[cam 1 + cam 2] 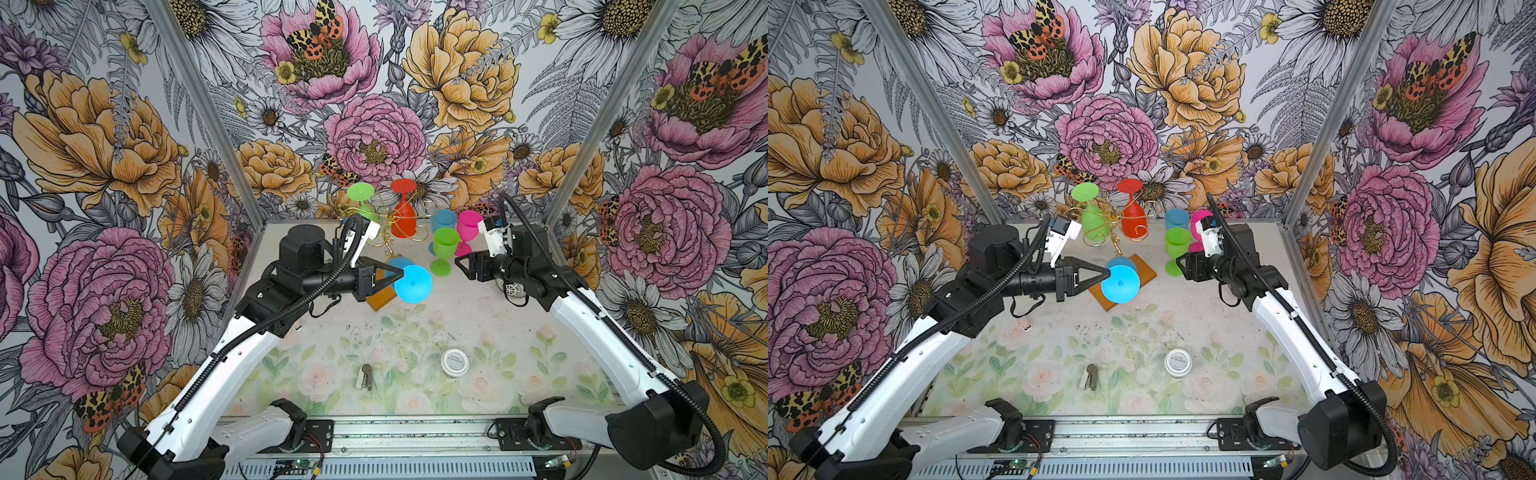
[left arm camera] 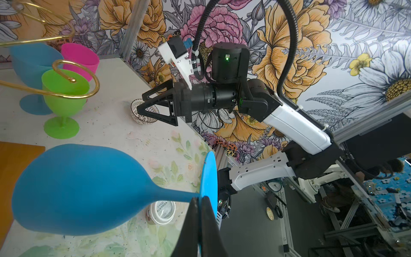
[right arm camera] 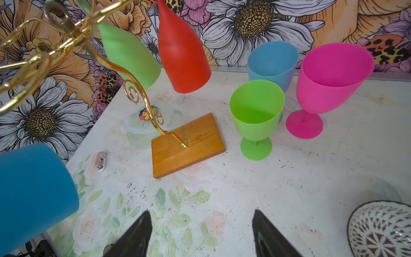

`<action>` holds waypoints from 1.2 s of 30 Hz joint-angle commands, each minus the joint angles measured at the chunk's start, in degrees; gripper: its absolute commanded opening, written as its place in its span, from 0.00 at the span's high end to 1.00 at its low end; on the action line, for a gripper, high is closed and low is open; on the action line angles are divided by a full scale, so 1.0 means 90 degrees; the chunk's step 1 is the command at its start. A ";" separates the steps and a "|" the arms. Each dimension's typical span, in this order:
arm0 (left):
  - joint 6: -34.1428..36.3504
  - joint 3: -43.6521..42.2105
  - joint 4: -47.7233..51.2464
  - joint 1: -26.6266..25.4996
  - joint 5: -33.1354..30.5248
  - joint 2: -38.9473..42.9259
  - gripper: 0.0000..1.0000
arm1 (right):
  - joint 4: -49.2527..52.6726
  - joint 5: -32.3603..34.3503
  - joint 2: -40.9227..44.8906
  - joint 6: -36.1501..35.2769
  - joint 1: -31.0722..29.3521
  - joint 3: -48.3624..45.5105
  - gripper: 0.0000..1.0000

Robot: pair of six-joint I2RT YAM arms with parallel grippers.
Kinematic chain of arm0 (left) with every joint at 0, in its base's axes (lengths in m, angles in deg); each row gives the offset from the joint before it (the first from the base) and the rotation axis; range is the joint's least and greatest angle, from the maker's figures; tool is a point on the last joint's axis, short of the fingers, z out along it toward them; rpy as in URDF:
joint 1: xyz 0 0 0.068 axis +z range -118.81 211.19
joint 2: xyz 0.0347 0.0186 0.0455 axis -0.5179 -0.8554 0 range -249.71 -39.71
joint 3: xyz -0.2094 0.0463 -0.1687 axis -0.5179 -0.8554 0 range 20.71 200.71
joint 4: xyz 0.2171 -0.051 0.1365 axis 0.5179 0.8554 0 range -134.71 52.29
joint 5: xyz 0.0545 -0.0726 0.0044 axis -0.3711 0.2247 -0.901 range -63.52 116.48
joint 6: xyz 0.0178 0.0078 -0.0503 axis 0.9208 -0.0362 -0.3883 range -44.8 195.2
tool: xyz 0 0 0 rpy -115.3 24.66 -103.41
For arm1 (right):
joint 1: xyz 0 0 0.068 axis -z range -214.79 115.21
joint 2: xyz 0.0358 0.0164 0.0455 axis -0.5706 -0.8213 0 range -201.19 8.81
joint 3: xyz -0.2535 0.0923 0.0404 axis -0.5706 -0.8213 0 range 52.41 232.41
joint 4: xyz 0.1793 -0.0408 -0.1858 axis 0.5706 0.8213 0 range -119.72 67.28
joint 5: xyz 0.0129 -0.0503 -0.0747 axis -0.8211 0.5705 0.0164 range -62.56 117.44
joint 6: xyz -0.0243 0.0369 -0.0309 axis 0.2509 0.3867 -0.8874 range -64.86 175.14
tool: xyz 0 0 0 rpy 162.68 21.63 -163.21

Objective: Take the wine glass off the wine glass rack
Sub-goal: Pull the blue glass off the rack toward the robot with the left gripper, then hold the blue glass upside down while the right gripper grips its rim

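My left gripper (image 1: 401, 273) is shut on the foot of a blue wine glass (image 1: 412, 284), holding it on its side in the air above the orange-brown base (image 1: 379, 300). In the left wrist view the foot disc sits between the fingertips (image 2: 193, 213) and the bowl (image 2: 77, 189) hangs apart from the gold arms. The wine glass rack (image 1: 390, 220) still carries a green glass (image 1: 365, 203) and a red glass (image 1: 403, 216), both upside down. My right gripper (image 1: 459, 266) stands open and empty to the right of the rack, its jaws wide apart (image 3: 201, 222).
Three upright glasses stand right of the rack: green (image 1: 444, 249), pink (image 1: 469, 232) and blue (image 1: 442, 220). A patterned bowl (image 3: 382, 229) sits under the right arm. A white round tin (image 1: 454, 362) and a small stapler-like thing (image 1: 364, 376) lie near the front.
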 commanded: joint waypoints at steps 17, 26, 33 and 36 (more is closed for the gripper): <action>0.3756 -0.0596 -0.0013 -0.2316 -0.3041 -0.0202 1.00 | 0.1430 0.0330 -0.0472 0.0236 0.0021 0.1232 0.28; 0.5311 -0.1215 -0.0018 -0.2844 -0.3989 -0.0171 1.00 | 0.1839 0.0103 -0.0728 0.0125 0.0021 0.1575 0.28; 0.6125 -0.1650 -0.0091 -0.3037 -0.4682 0.0010 1.00 | 0.2042 -0.0399 -0.1041 0.0124 0.0009 0.1888 0.28; 0.6494 -0.1820 -0.0099 -0.3139 -0.5026 0.0014 1.00 | 0.2146 -0.0551 -0.1201 0.0122 0.0008 0.2064 0.28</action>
